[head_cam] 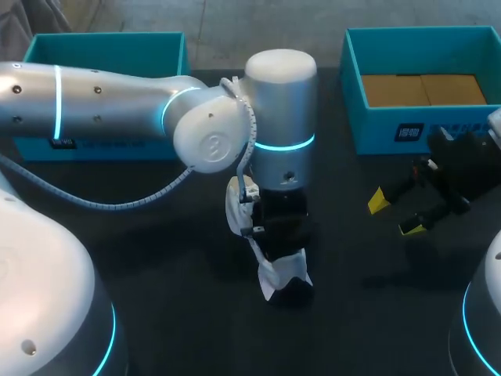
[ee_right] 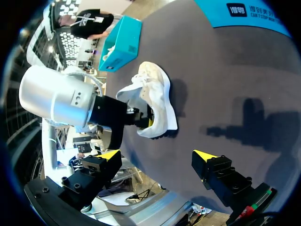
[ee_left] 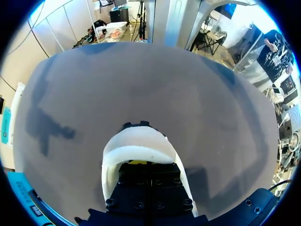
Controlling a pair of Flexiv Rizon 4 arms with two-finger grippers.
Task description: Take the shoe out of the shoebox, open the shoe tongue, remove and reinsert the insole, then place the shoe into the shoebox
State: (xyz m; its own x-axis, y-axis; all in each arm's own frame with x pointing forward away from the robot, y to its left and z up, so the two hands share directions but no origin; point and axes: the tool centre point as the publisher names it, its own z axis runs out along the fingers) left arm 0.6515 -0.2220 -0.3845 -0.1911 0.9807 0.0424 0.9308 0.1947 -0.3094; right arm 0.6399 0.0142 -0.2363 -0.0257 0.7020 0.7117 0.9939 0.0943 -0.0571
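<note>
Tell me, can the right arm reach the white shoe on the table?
Probably yes. The right gripper is open, and only bare dark table lies between it and the white shoe, though the left gripper is at the shoe.

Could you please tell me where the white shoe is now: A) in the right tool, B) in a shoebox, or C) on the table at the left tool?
C: the shoe sits on the table at the left tool; the right tool is open and empty.
</note>
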